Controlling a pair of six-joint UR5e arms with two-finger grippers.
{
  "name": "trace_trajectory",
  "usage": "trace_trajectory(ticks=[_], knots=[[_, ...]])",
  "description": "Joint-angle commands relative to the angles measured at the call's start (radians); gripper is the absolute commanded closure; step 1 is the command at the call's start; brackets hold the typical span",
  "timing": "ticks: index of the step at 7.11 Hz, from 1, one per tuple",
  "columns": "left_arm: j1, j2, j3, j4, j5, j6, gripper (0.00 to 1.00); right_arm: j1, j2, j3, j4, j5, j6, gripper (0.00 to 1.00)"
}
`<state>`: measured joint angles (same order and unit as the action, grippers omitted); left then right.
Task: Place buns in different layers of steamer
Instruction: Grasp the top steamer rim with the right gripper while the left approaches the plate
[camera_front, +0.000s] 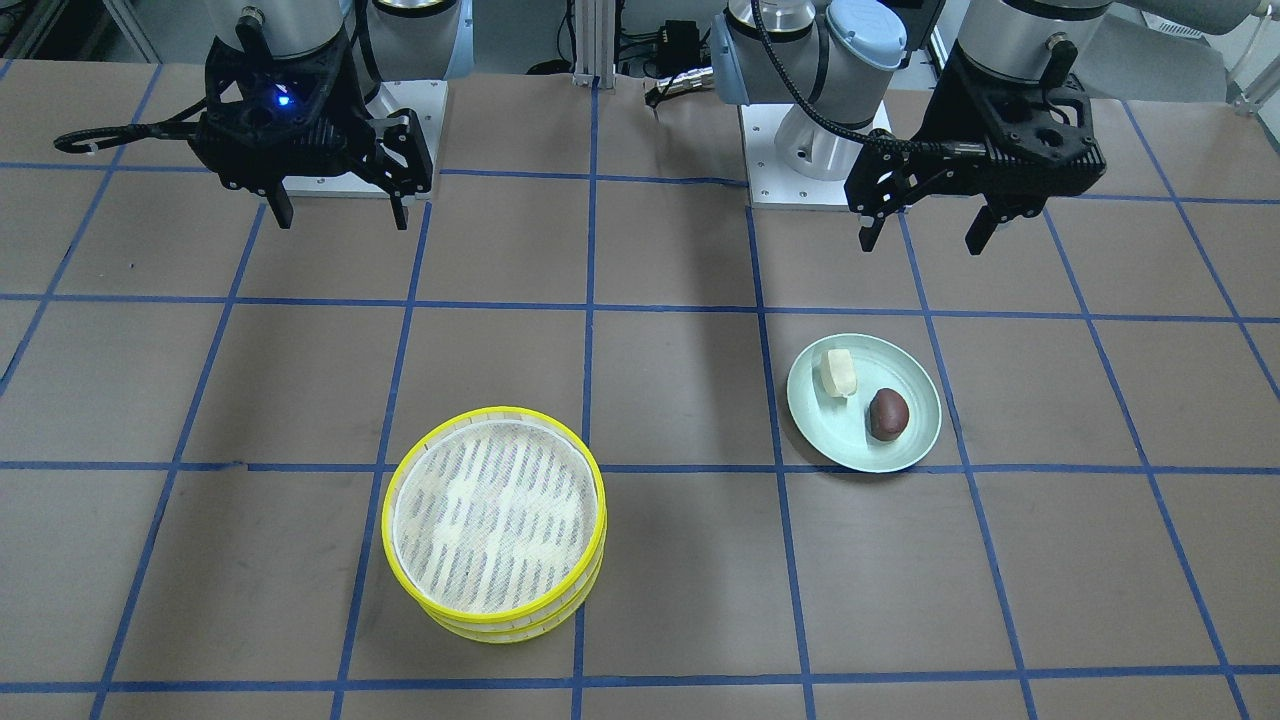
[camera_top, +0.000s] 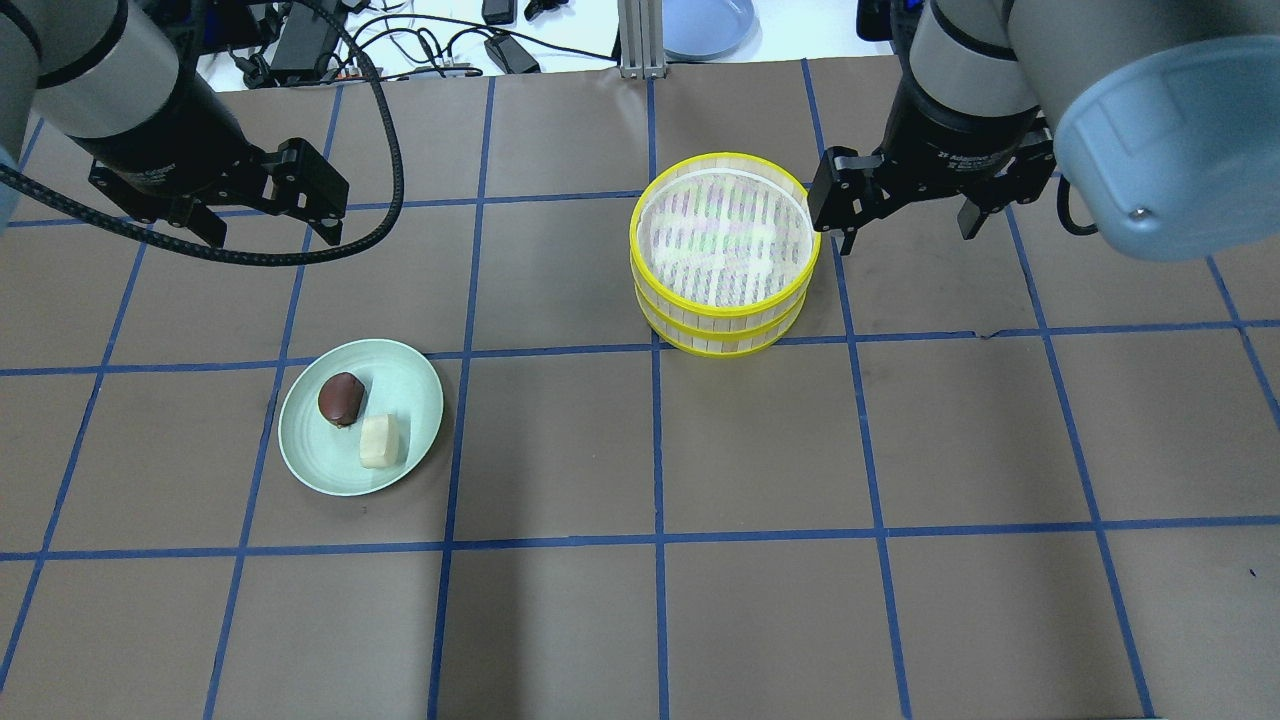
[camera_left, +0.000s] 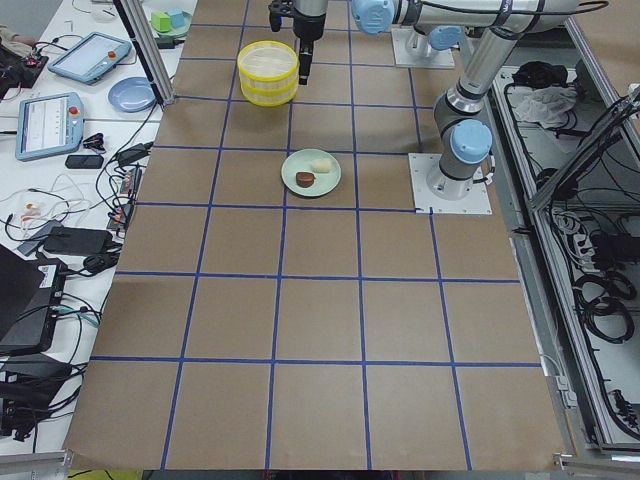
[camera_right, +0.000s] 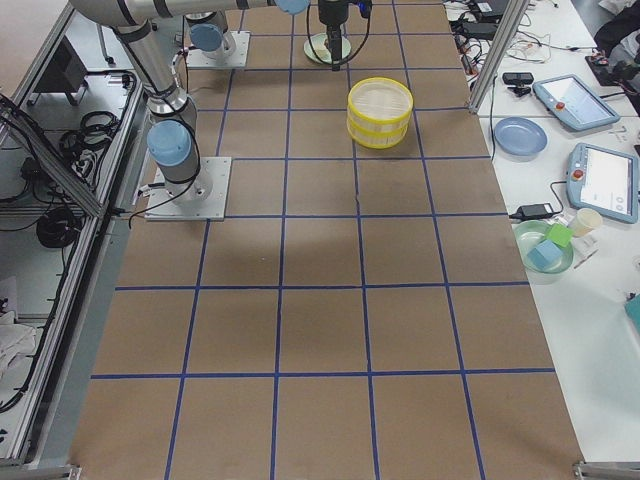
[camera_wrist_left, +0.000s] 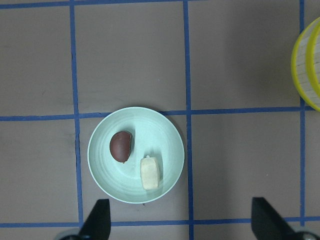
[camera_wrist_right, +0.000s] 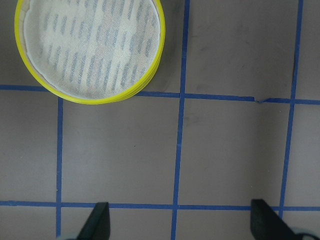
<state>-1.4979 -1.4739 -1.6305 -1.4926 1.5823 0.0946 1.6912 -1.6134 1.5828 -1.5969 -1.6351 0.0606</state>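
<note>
Brown-paper tabletop (camera_top: 640, 620), gridded in blue tape.

Left gripper (camera_front: 922, 240) raised off the surface about midway between the robot-side and operator-side edges, fingers spread wide, nothing between them. Right gripper (camera_front: 342, 218) likewise raised about midway between the two edges, fingers parted, empty.

2 steamer layers stacked: upper layer (camera_top: 722, 310) seated on lower layer (camera_top: 722, 343), yellow rims aligned, white mesh liner on top bare. Stack set toward the operator-side edge, on the right arm's half, well apart from both grippers.

Mint-green plate (camera_top: 410, 380) on the left arm's half, about midway between the robot-side and operator-side edges, well apart from the stack.

On the plate, 2 buns: dark reddish-brown bun (camera_top: 341, 397) and pale cream bun (camera_top: 379, 441), just beside each other, cream one closer to the robot-side edge. Neither in a steamer layer.
</note>
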Motion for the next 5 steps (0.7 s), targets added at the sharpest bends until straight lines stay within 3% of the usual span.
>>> trace_trajectory(ticks=[1,5], knots=[[0.001,0.004,0.000,-0.006,0.002,0.002,0.00,0.005,0.000,0.000,-0.002,0.001,0.002,0.00],[0.005,0.004,-0.011,-0.025,0.001,0.002,0.00,0.004,-0.005,0.000,0.002,0.000,-0.001,0.00]])
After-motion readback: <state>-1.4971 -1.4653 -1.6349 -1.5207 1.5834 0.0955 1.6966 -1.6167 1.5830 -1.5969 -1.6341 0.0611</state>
